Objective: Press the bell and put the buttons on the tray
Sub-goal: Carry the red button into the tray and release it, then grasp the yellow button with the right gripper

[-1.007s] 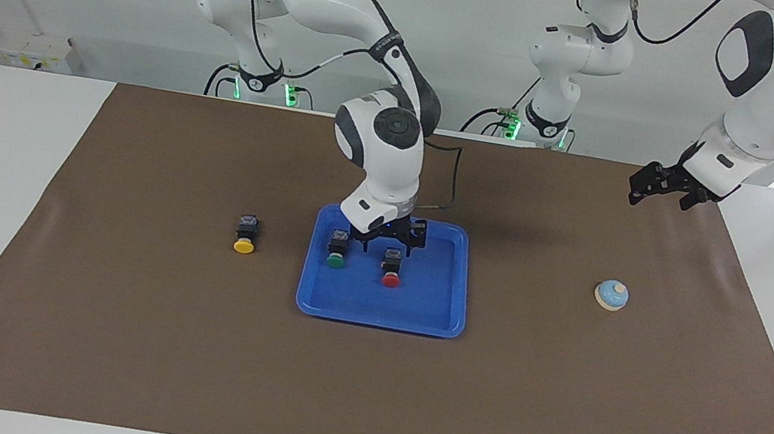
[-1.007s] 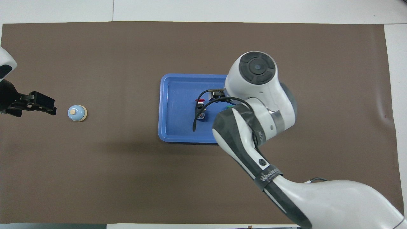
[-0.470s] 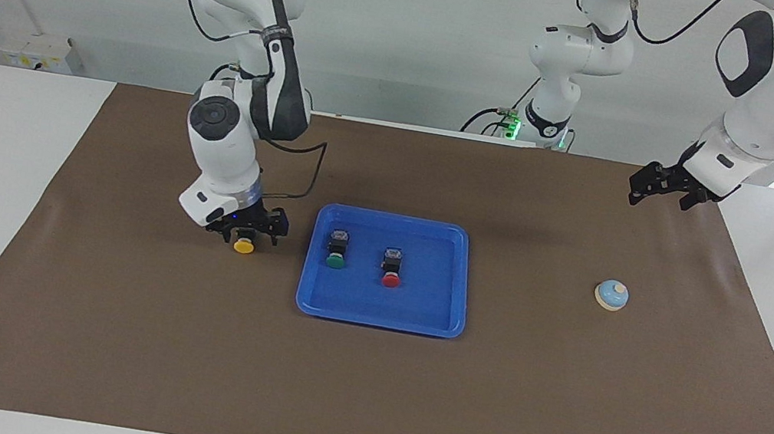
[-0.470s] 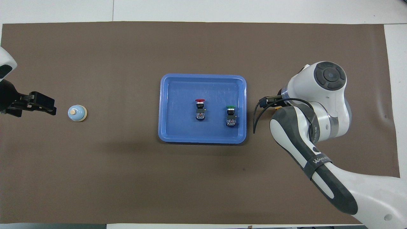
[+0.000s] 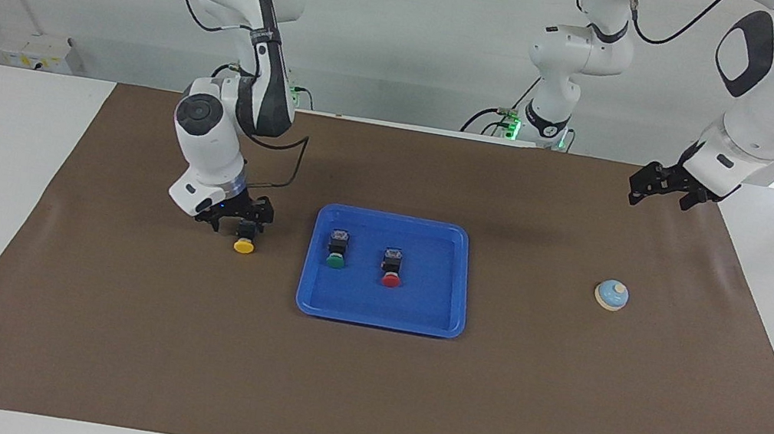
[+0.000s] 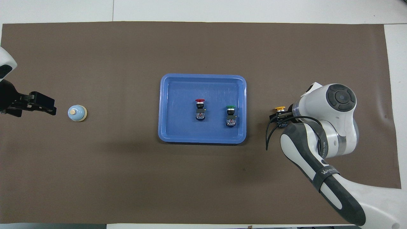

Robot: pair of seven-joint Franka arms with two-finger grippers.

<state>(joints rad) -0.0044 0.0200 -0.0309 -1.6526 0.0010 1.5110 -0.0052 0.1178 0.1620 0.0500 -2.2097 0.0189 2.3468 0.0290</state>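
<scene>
The right gripper [image 5: 237,218] sits low over the black body of the yellow button [image 5: 245,237], its jaws apart and straddling the body without visibly clamping it; whether the fingertips touch it cannot be told. In the facing view the yellow cap pokes out at six o'clock from the claw, so the button lies on its side with its long axis running away from the robots, cap end farthest from them. The jaws stand across that axis, which looks right for closing on the boxy body.

From the claw, the blue tray [image 5: 442,311] lies at three o'clock in the facing view, just beside the yellow button toward the left arm's end of the table. The green button [image 5: 338,248] and the red button [image 5: 392,266] already lie in it, side by side, both with caps pointing the same way as the yellow one. Open tray floor remains on either side of the pair.

Farther out at three o'clock, well apart from the tray, stands the bell [image 5: 611,295]. The left gripper [image 5: 662,186] waits up in the air, at about one o'clock from the bell in that view, jaws apart. The right arm is plainly the nearer one to the last button.

The only readable writing is a grey word on the right arm's dark band in the overhead view, seemingly "WANJES", though the letters are uncertain.
</scene>
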